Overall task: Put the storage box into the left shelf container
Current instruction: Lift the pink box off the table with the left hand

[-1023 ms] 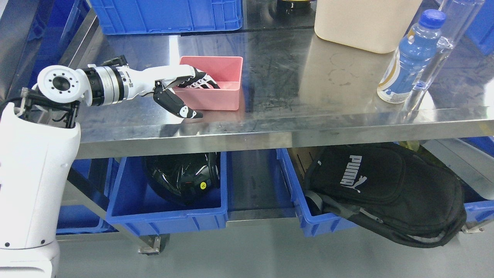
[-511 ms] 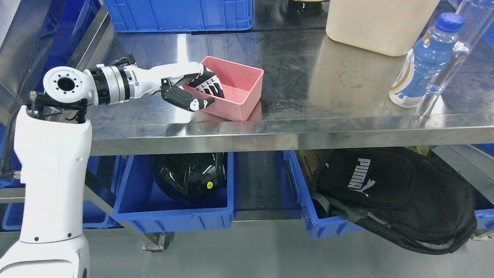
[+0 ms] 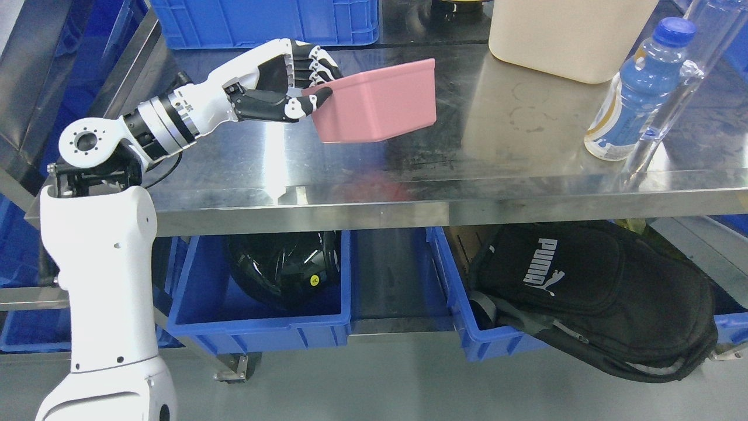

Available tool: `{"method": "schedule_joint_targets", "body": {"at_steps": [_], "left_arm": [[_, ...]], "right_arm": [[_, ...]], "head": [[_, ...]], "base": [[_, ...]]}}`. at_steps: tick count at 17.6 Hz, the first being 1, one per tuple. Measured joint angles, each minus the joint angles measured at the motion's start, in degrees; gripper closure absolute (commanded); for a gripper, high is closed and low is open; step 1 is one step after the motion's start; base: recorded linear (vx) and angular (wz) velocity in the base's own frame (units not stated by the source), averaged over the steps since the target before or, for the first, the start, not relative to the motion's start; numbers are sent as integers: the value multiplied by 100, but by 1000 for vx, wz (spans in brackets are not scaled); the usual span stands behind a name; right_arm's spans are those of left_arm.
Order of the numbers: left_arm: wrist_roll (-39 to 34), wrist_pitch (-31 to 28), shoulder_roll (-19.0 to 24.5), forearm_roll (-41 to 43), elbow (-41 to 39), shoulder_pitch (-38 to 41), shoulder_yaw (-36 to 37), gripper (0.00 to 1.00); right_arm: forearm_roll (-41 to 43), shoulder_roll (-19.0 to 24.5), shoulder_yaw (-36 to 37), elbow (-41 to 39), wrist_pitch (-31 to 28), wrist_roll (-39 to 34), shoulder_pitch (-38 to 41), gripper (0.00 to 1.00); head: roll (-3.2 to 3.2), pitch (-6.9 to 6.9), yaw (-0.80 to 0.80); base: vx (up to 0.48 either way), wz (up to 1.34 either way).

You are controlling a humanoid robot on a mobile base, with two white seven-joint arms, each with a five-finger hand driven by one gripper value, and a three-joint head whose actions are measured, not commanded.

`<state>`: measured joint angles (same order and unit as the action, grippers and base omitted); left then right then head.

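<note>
Pink storage box [image 3: 380,105], held clear of the steel worktop [image 3: 362,175] and tilted so that its outer side wall faces the camera and its opening turns away; its faint pink reflection lies on the steel below. The left hand [image 3: 289,82] grips the box at its left end wall, the fingers [image 3: 312,61] curled over the rim and the thumb pressed against the outside, a pinch on one wall that explains the tilt, since the free end is unsupported. The left arm enters from the lower left; the right hand is not in view. Judged from the task, the box is in the carrying stage: its destination, the left shelf container [image 3: 257,318], is a blue bin on the separate shelf to the left of the worktop, so the box must move left before it can descend. The left bin beneath the worktop holds one black helmet [image 3: 283,266], which leaves room chiefly at its left and front. Counted: one pink box; two blue bins on the lower shelf, the right bin [image 3: 467,327] carrying one black backpack [image 3: 596,292]; one blue crate [image 3: 263,20] and one cream tub [image 3: 570,32] at the back of the worktop; one blue-capped drink bottle [image 3: 637,93] beside one clear bottle [image 3: 672,93].
</note>
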<state>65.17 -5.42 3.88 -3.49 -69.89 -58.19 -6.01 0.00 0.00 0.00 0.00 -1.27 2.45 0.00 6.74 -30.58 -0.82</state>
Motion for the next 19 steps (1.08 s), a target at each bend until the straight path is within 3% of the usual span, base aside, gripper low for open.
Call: {"method": "schedule_joint_targets", "body": {"at_steps": [4, 7, 13, 19], "left_arm": [[-402, 75, -129, -963, -47, 237, -305, 99], [-941, 503, -197, -1489, -278, 561, -452, 99], [-1778, 1847, -286, -1968, -822, 1301, -401, 99], [-3088, 3599, -332, -2102, -1203, 2225, 230, 100]], "right_arm": [[0, 0, 0, 0, 0, 0, 0, 0], [0, 0, 0, 0, 0, -3, 0, 0], [0, 0, 0, 0, 0, -3, 0, 0], [0, 0, 0, 0, 0, -3, -1, 0]], "head": [[0, 0, 0], [0, 0, 0], [0, 0, 0], [0, 0, 0]], "base": [[0, 0], [0, 0], [8, 161], [15, 358]]}}
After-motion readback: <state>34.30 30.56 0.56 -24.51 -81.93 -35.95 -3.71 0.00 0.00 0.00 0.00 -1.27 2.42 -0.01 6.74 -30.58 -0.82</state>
